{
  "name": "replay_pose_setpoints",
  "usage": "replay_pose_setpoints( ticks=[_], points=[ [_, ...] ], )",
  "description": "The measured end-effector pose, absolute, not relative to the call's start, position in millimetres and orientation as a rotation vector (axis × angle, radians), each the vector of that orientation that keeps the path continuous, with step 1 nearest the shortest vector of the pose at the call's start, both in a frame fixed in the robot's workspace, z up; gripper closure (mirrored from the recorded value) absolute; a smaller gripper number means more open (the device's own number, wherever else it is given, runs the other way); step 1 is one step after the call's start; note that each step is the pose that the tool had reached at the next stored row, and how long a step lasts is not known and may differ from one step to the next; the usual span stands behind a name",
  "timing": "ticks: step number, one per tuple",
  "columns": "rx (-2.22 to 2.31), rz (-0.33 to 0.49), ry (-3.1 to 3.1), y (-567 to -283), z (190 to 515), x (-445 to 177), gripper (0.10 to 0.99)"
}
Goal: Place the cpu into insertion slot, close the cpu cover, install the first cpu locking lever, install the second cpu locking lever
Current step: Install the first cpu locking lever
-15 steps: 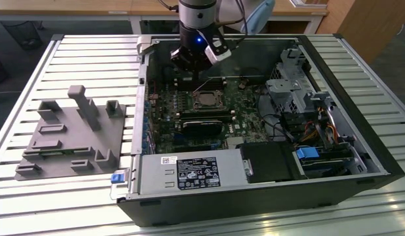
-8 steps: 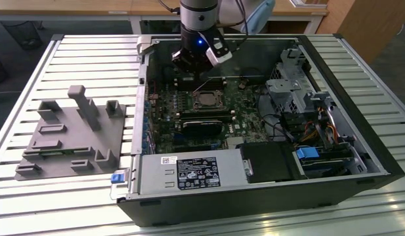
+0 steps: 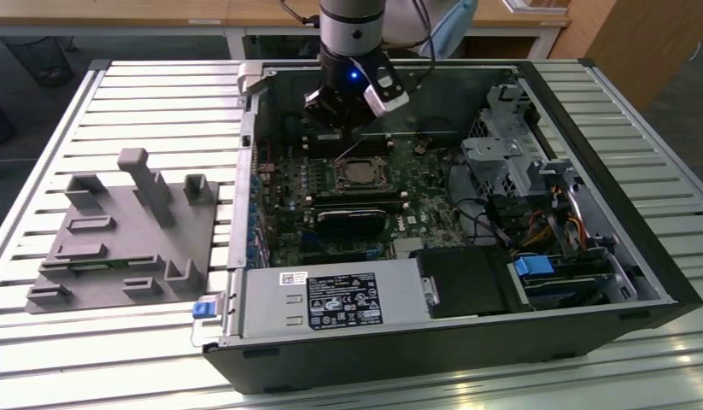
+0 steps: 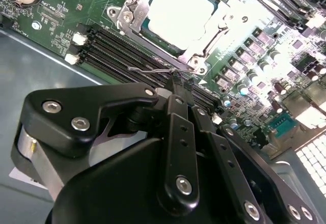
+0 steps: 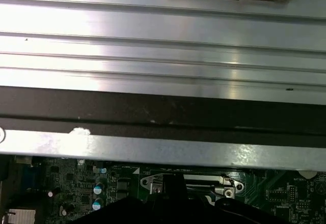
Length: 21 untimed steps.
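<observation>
Cpu (image 4: 175, 15) silver-grey, seated under cover.

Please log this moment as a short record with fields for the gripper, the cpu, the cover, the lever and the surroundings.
gripper: gripper low inside the open computer case, tips at a thin wire locking lever beside the socket
jaws: drawn together at the lever
cpu: cpu seated in the insertion slot, silver top facing up
cover: cpu cover lying down around the chip
memory slots: long black memory slots between socket and gripper
outside the case: grey fixture tray on the slatted table, at the exterior view's left
</observation>
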<state>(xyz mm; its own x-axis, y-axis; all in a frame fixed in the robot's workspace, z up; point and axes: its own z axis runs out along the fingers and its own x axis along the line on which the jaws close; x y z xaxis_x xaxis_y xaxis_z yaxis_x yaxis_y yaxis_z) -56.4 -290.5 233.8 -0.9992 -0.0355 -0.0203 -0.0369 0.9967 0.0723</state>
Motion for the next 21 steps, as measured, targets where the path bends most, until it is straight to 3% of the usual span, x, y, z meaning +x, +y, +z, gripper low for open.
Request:
replay_pose_setpoints(
  ticks=[21],
  points=[
    [-0.056, 0.120, 3.121, -290, 227, -41, 0.980]
  ],
)
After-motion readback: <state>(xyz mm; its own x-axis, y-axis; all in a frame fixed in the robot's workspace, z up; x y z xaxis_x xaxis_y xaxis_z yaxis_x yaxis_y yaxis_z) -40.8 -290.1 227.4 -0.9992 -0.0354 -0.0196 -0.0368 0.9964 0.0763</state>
